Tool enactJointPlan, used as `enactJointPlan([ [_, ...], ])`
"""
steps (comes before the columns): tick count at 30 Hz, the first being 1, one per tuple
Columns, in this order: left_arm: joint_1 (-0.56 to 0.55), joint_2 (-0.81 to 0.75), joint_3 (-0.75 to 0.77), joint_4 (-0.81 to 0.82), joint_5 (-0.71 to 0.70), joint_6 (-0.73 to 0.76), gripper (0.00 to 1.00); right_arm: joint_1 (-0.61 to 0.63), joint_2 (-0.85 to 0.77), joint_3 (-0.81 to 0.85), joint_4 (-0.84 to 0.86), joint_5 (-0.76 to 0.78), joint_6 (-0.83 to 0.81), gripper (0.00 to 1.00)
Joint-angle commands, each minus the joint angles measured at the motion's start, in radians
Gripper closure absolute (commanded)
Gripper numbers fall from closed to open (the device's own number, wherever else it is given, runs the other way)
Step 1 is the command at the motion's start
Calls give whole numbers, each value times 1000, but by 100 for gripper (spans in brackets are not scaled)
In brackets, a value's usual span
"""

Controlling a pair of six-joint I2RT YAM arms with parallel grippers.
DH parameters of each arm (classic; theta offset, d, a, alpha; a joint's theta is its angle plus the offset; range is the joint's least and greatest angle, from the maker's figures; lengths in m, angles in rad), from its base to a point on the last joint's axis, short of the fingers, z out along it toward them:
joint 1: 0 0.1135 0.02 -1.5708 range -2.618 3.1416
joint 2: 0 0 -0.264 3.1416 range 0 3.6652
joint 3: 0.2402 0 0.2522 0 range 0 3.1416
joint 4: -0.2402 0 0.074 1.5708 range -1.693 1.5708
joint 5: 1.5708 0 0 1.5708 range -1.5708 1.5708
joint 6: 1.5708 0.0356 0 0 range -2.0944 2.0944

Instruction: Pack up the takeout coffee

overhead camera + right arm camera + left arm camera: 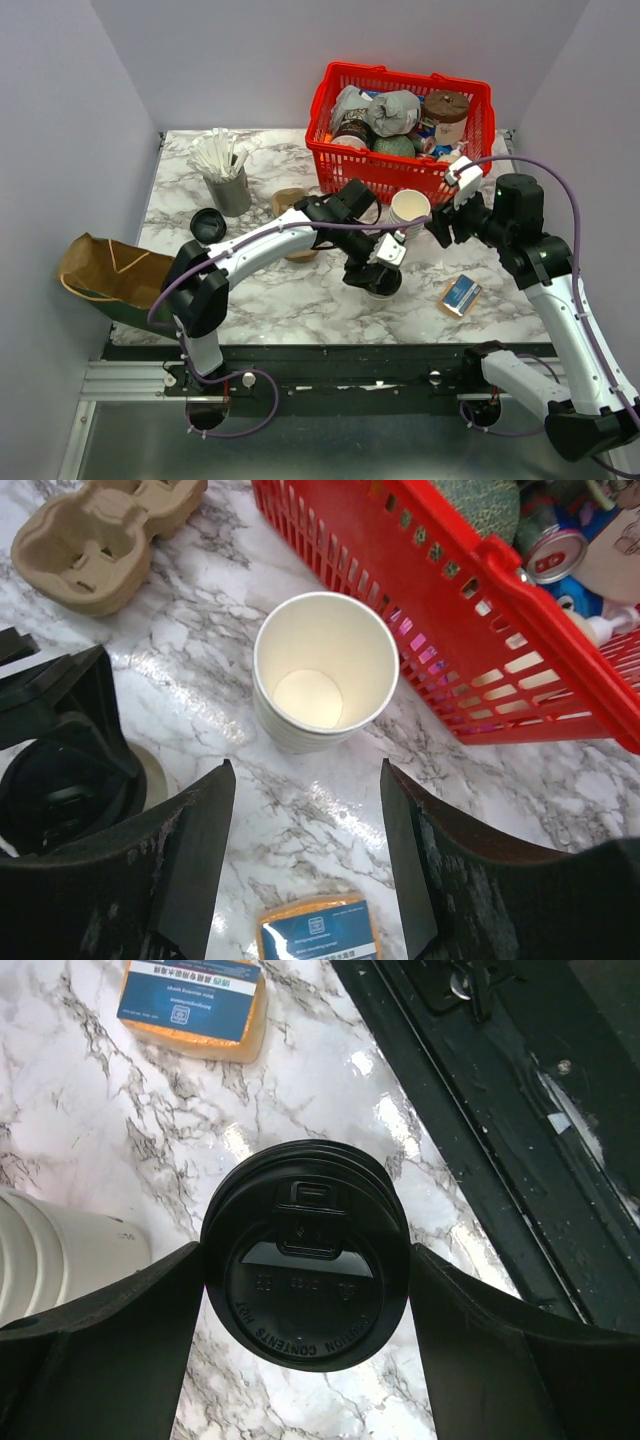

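Left wrist view shows the black lid [305, 1285] between the fingers of the left gripper [305, 1260], which is closed on its rim from both sides, the jaws standing wide. Seen from above, this is about the middle of the desk [290, 300], somewhat toward the near edge. The stack of white paper cups [322, 685] stands upright and empty just behind the lid, close before the red basket [400, 175] at the far right corner. The right gripper [305, 775] is open near the stack, not touching it, and holds nothing.

I judge the lid to be light, thin and a little springy. A gentle hold on opposite points of the rim seems right, since a hard squeeze would bend it. Each cup is also light and its wall is soft, so it is easy to crush or tip, and it is better taken low on the wall. A carrier [100, 540] lies left of the cup, and a brown bag [100, 270] lies at the left edge.
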Motion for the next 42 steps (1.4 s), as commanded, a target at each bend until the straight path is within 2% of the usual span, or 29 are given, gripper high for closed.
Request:
enactJointPlan([
  [1, -9, 56, 37, 32, -40, 4, 14, -7, -17, -30, -44, -42, 31, 31],
  [7, -11, 99, 98, -36, -31, 26, 13, -12, -23, -41, -44, -44, 28, 31],
  [24, -12, 136, 134, -128, -2, 43, 11, -16, -27, -61, -40, -84, 34, 31],
  [42, -29, 136, 98, -56, -25, -10, 11, -18, -40, -78, -34, -93, 43, 31],
])
